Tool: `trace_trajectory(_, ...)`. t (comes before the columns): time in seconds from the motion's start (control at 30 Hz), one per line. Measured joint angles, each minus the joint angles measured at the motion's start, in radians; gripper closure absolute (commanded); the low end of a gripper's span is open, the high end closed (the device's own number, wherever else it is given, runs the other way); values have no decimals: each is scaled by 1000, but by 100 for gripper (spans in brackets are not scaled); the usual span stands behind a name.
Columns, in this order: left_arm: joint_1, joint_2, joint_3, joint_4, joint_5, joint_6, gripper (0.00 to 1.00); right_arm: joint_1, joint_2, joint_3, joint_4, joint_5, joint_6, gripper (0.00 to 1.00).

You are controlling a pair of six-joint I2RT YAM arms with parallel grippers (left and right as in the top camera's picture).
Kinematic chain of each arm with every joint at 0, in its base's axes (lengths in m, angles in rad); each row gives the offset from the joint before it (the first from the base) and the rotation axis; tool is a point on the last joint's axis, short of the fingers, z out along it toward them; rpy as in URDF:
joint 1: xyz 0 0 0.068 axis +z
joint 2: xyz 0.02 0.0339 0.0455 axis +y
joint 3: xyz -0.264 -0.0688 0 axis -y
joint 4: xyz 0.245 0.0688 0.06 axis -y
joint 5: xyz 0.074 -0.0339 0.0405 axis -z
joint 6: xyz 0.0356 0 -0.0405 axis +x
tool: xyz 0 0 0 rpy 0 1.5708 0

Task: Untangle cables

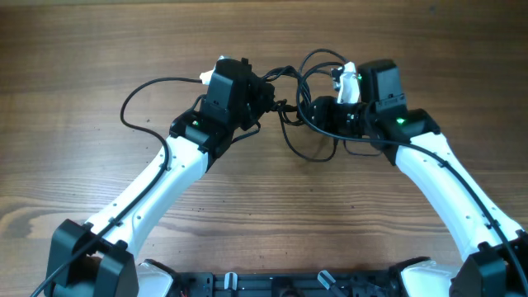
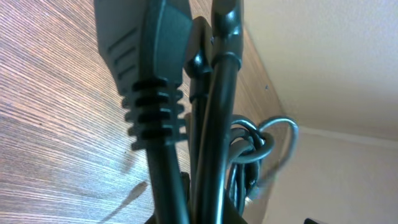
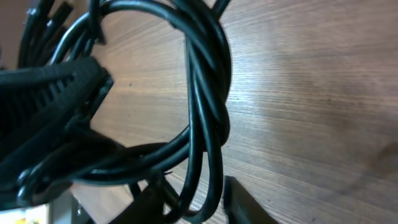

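The cables form a black tangle at the back middle of the wooden table, between both arms. My left gripper is shut on a bundle of them from the left. In the left wrist view a ribbed black plug and thick cords rise out of the jaws of that gripper. My right gripper meets the tangle from the right. In the right wrist view its fingers press in on two strands of a twisted loop, still partly open.
One long cable loop trails over the table to the left of the left arm. A small white part sits by the right wrist. The arms' black base lines the front edge.
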Motion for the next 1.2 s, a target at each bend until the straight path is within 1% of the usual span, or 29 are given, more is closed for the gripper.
trace_trajectory(0.07, 0, 0, 0, 0, 5, 0, 96, 9, 5, 0, 6, 27, 19, 88)
trace_trajectory(0.13, 0, 0, 0, -1, 17, 0, 96, 10, 32, 0, 20, 39, 35, 90)
trace_trajectory(0.23, 0, 5, 0, 6, 56, 1, 96, 10, 78, 0, 53, 38, 42, 90)
trace_trajectory(0.27, 4, 11, 0, 16, 76, 2, 96, 10, 93, 0, 79, 35, 43, 89)
trace_trajectory(0.3, 6, 12, 0, 18, 82, 2, 96, 10, 102, 0, 101, 34, 43, 85)
trace_trajectory(0.4, 20, 13, 0, 31, 121, 5, 96, 9, 104, -1, 153, 37, 38, 85)
trace_trajectory(0.43, 23, 13, 0, 35, 134, 5, 96, 8, 106, -1, 167, 39, 32, 86)
trace_trajectory(0.5, 24, 13, 0, 41, 160, 5, 96, 8, 110, -2, 196, 40, 19, 93)
trace_trajectory(0.53, 26, 13, 0, 48, 177, 5, 96, 8, 112, -2, 203, 40, 12, 95)
trace_trajectory(0.73, 28, 13, 0, 88, 259, 19, 96, 8, 123, -2, 210, 10, 0, 96)
trace_trajectory(0.8, 28, 13, 0, 81, 262, 53, 96, 2, 124, -2, 196, 3, -12, 96)
trace_trajectory(0.87, 24, 13, 1, 33, 236, 92, 96, -12, 121, -2, 153, -8, -25, 96)
trace_trajectory(0.93, 13, 13, 1, -58, 154, 118, 96, -39, 92, -5, 63, -19, -53, 96)
trace_trajectory(1.0, -10, 13, 2, -137, 40, 127, 96, -67, 31, -6, -8, -49, -89, 96)
trace_trajectory(1.07, -29, 11, 6, -180, -52, 131, 96, -96, -81, -6, -71, -86, -131, 96)
trace_trajectory(1.13, -34, 5, 17, -204, -79, 136, 96, -125, -167, -11, -151, -111, -153, 96)
trace_trajectory(1.2, -40, -6, 27, -222, -79, 136, 96, -163, -269, -17, -185, -137, -169, 96)
